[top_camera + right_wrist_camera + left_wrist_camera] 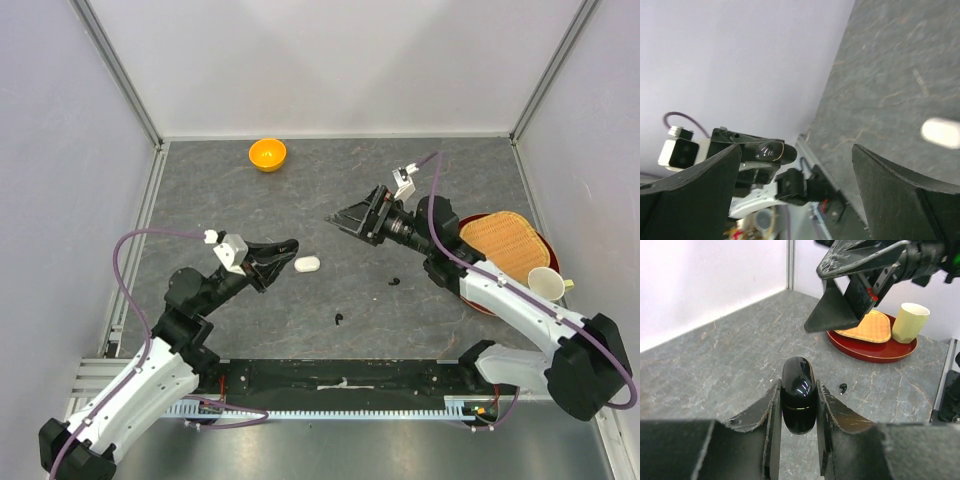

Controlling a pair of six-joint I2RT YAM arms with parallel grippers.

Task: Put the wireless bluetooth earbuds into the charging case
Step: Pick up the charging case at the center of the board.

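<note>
Above the tabletop (200, 200), the left pincer (288, 246) clamps the closed case (798, 395), long axis pointing toward the wide-open right pincer (338, 220) opposite; a black bud (393, 282) lies nearer the right arm (520, 300).

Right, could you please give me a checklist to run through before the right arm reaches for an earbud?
1. Charging case clamped in the left gripper: ok.
2. Case lid open to take the buds: not ok, it looks shut along its seam.
3. Right gripper open and empty: ok.
4. Two black earbuds lying free on the table: ok.
5. White item beside the left gripper is an earbud: no, it is much too big.
</note>
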